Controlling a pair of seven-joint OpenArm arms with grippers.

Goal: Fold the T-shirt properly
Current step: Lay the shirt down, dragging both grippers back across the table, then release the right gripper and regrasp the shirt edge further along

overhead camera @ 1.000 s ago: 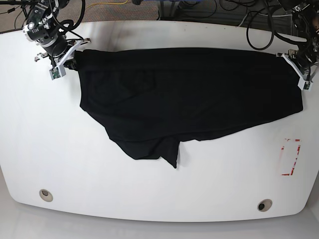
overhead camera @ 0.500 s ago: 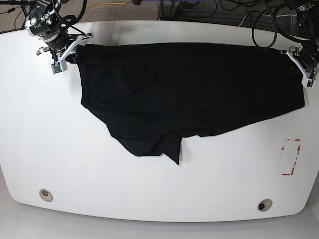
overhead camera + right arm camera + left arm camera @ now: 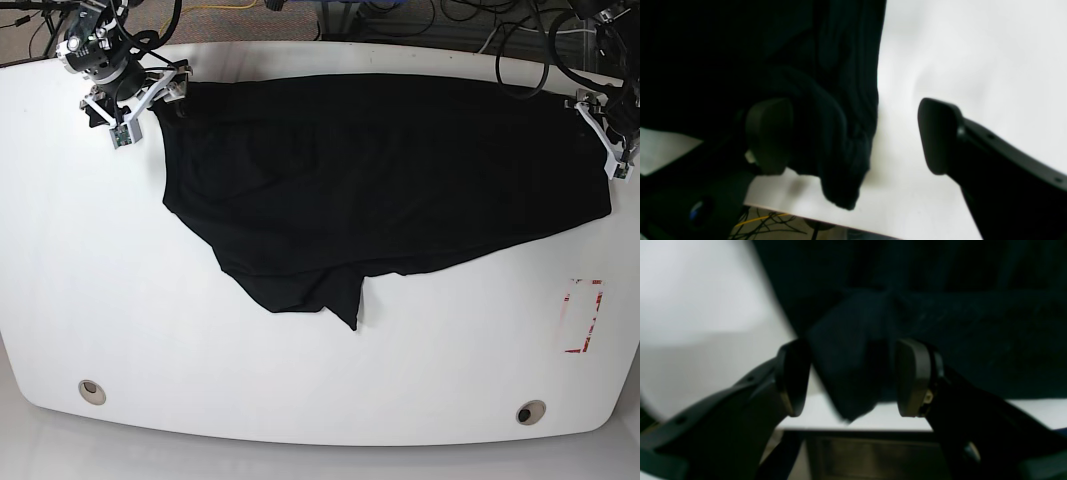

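**Spreading the black T-shirt wide across the desk's far edge**

Standing with its jaws apart, the left claw [image 3: 853,378] has a bunched corner of the T-shirt [image 3: 390,180] hanging loose between its pads, which show gaps on both sides of the cloth, so it reads as released rather than clenched. That corner droops just short of the desk's [image 3: 300,400] far rim. In the base view this claw [image 3: 603,130] sits at the garment's right end.

The right claw [image 3: 853,136] is spread wide as well. A rumpled fold of black fabric lies beside one pad [image 3: 770,133], while the other pad [image 3: 937,133] stands apart over bare white surface. Whether the near pad touches the cloth cannot be told. In the base view this claw [image 3: 150,95] is at the shirt's upper left corner.

The T-shirt lies flat on the back half of the desk, its long axis running left to right along the far edge. Its lower edge slants, narrowing to a pointed flap [image 3: 345,305] aimed at the near side. A red-outlined marking [image 3: 583,315] sits well apart, near the right edge.
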